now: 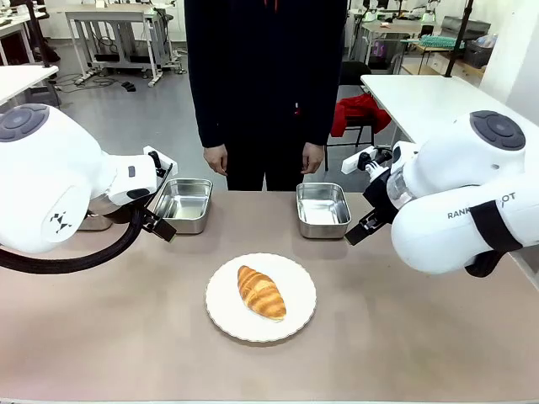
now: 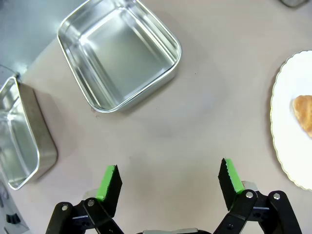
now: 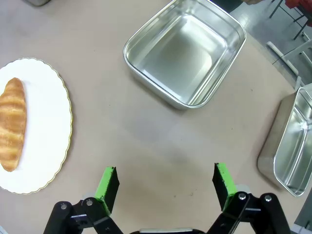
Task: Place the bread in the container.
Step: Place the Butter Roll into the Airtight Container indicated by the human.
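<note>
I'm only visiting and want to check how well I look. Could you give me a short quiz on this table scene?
1. True or false: the croissant lies on the white plate.
2. The steel pan near the right gripper holds: A) the croissant B) nothing C) a plate.
3. Fill in: the left gripper and the right gripper both stand ____.
Key: 1 true; 2 B; 3 open.

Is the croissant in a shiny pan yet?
Not yet. Nothing is done: the croissant lies on the white plate, and the left pan and right pan are empty. The left pincer and right pincer are open, holding nothing. Left to do: grab the croissant and put it in a pan.
</note>
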Robot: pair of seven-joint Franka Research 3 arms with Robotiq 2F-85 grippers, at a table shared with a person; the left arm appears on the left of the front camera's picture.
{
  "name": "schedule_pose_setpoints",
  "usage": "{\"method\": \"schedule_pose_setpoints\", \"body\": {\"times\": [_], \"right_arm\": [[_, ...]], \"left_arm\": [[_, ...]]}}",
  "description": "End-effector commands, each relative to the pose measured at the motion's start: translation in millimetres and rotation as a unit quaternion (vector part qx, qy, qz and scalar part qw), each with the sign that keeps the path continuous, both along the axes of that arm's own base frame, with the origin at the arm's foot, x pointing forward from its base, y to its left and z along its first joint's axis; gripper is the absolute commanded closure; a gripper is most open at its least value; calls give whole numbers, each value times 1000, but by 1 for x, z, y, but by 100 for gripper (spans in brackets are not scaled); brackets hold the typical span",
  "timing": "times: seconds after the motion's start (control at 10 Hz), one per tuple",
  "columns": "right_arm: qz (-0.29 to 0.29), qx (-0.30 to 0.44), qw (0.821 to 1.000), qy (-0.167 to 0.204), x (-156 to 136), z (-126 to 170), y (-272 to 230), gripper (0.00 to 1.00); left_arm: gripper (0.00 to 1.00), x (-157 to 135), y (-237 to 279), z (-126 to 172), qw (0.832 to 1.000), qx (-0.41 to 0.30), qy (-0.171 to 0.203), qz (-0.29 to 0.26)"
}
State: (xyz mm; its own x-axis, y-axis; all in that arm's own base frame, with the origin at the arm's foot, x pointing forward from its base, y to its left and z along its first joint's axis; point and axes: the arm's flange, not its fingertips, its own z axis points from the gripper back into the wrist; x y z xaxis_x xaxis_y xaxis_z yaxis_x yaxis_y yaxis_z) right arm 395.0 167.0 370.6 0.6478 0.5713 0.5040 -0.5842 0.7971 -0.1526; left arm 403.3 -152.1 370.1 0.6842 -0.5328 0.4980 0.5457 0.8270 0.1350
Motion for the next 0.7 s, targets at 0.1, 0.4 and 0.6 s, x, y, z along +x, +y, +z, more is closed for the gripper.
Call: {"method": "schedule_pose_setpoints", "body": {"times": [0.1,0.4,0.6], "right_arm": [[0,0,1000,0,0,0,0,0],[-3,45,999,24,44,69,-16,0],[14,82,996,33,67,122,-47,0]], "left_arm": [[0,0,0,0,1000,0,0,0],[0,40,26,42,998,-56,8,-17],[0,85,68,86,997,-77,25,-15]]}}
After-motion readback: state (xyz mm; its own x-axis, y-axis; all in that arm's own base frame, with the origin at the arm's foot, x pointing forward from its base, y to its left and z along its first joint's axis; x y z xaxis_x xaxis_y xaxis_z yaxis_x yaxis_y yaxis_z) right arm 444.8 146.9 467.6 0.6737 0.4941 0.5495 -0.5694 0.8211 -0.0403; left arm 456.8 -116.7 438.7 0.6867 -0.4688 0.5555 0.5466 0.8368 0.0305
